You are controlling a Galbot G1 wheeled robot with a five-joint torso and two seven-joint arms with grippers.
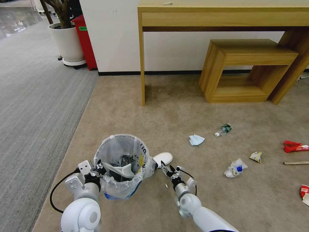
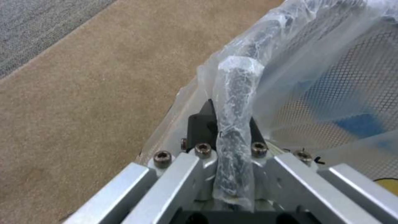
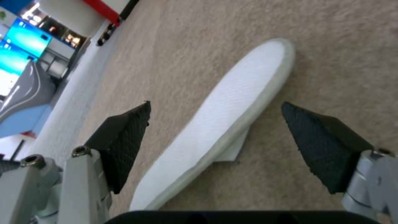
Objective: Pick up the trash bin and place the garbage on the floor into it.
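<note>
Trash bin (image 1: pixel 124 167), one, lined with a crinkly white bag, sits low at the robot's left front over the beige floor (image 1: pixel 180 109), the left hand (image 1: pixel 96 169) pinching its bagged rim (image 2: pixel 236 102). One white slipper (image 1: pixel 120 169) lies inside it. A second slipper (image 3: pixel 232 118) lies on the carpet just right of the bin, with the right hand (image 1: pixel 169 169) spread wide on either side of it. Farther right lie one blue mask (image 1: pixel 196 140), one clear bottle (image 1: pixel 223 129), two crumpled wrappers (image 1: pixel 236 168), two red packets (image 1: pixel 295 146) and one wooden stick (image 1: pixel 296 163).
</note>
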